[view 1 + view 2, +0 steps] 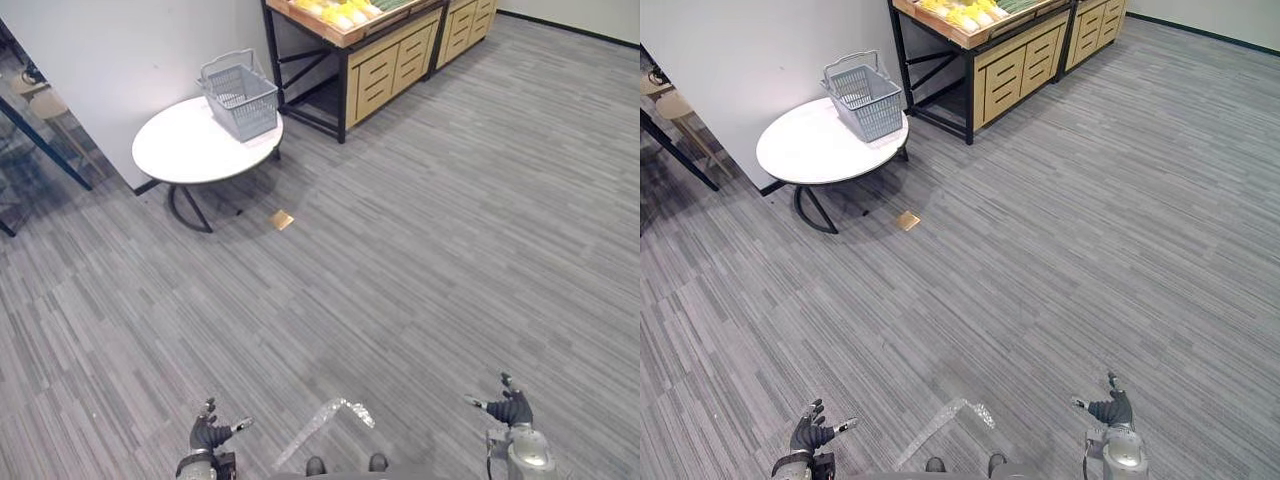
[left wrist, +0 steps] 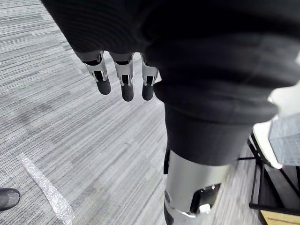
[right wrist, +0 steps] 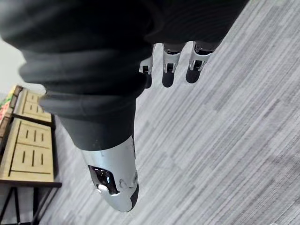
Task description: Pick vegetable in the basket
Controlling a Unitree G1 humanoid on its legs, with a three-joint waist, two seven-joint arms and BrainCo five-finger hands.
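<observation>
The grey mesh basket point(image 1: 243, 105) stands upright on a round white tabletop point(image 1: 180, 152), upper left of the frame. Yellow and green vegetables point(image 1: 340, 12) lie in a wooden stand point(image 1: 385, 60) at the top edge.

Grey basket point(image 1: 240, 95) is set upright on round white table point(image 1: 185, 150), near its rim. Small tan piece point(image 1: 283, 219) is seen flat on grey floor point(image 1: 450, 250) beside the table.

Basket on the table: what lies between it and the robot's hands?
Left eye view: bare grey carpet, save a tan square near the table and a tape strip between left hand and right hand.
</observation>
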